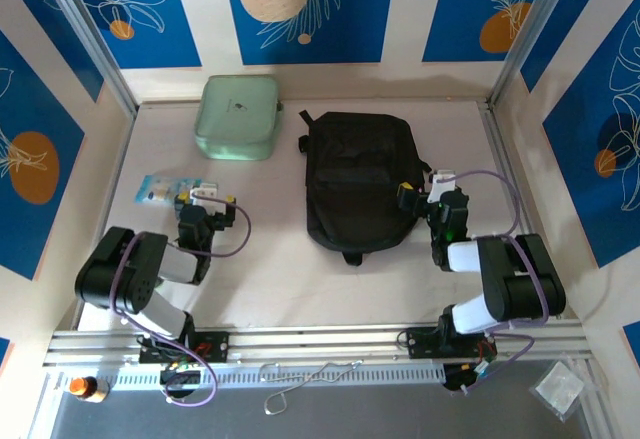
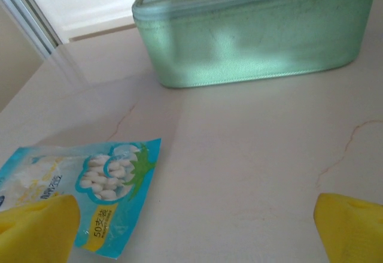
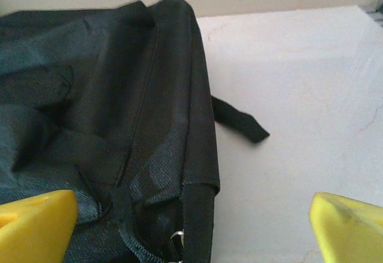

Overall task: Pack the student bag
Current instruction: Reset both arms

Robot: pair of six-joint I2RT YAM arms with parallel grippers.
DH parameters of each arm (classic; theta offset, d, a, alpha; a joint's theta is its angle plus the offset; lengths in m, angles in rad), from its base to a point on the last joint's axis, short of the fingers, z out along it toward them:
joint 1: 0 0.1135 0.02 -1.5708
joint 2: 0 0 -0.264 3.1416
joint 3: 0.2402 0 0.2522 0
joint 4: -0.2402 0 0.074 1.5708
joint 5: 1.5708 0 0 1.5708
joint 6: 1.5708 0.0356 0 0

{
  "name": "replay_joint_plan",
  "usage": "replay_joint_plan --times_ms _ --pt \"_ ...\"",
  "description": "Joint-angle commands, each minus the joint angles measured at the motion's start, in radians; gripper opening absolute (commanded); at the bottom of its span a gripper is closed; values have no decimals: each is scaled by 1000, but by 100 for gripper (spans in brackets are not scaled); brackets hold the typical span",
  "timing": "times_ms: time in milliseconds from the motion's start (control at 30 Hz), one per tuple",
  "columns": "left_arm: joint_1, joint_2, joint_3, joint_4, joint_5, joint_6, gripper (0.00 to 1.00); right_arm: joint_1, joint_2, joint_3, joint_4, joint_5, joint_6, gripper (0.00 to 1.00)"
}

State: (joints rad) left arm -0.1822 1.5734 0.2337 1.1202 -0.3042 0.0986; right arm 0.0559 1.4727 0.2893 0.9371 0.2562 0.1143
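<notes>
The student bag (image 1: 358, 181) is a large black backpack lying flat in the middle of the table; its side and a loose strap end (image 3: 240, 120) fill the left of the right wrist view (image 3: 108, 107). My right gripper (image 1: 432, 202) stands open at the bag's right edge, with the bag's edge between its yellow fingertips (image 3: 36, 227). My left gripper (image 1: 202, 202) is open too, low over the table, its yellow fingertips (image 2: 36, 230) apart with bare table between them. A blue packet of cotton swabs (image 2: 90, 185) lies just left of it (image 1: 160, 190).
A pale mint green zip case (image 1: 238, 116) sits at the back left of the table (image 2: 251, 29). Blue patterned walls enclose the table on three sides. A metal rail (image 1: 320, 344) runs along the near edge, with a wire hook (image 1: 300, 384) below it.
</notes>
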Motion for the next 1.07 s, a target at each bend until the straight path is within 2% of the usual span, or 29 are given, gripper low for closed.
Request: replay_joint_plan --times_ms 0,100,200,300,567,667,1033 --pt "19 5 25 70 7 -17 99 -2 47 11 97 0 -17 99" --pt "27 9 38 53 -13 -27 99 -2 46 44 29 25 -5 99" --pt "26 5 101 -72 -22 -33 100 -13 54 110 -91 68 30 99" --pt "57 -5 118 -128 7 -65 100 -19 50 100 -78 55 31 99" --pt "56 -3 116 -117 14 -57 100 -19 52 101 -81 54 31 99" --pt "78 -4 128 -147 60 -73 100 -20 52 102 -80 54 31 99" --pt "80 -4 128 -147 65 -73 100 -19 51 102 -79 55 31 99"
